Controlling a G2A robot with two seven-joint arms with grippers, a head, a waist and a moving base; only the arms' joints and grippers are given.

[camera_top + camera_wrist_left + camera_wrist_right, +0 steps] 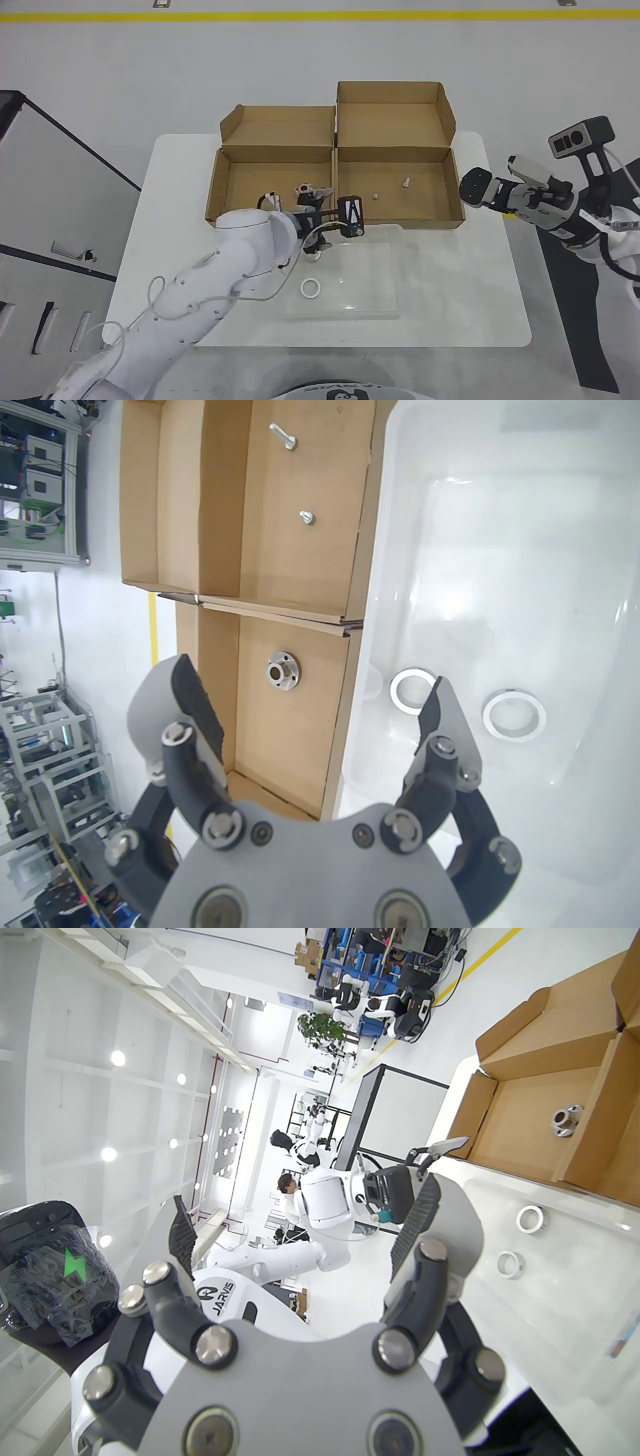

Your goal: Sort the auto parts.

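Near the spread left end effector [311,671] lie two rings [395,692] [514,736].

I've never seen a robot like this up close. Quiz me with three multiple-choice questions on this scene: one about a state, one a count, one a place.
1. The fingers of the left gripper are: A shut on a part; B wide open and empty; C shut with nothing between.
2. How many white rings lie in the clear tray? A two; B one; C four.
3. Where is the metal flange? A in the tray; B between the fingers; C in a cardboard box.
Answers: 1 B, the fingertips stand far apart with nothing held. 2 A, two rings show on the tray's floor. 3 C, it sits on the box's floor, beside the tray.
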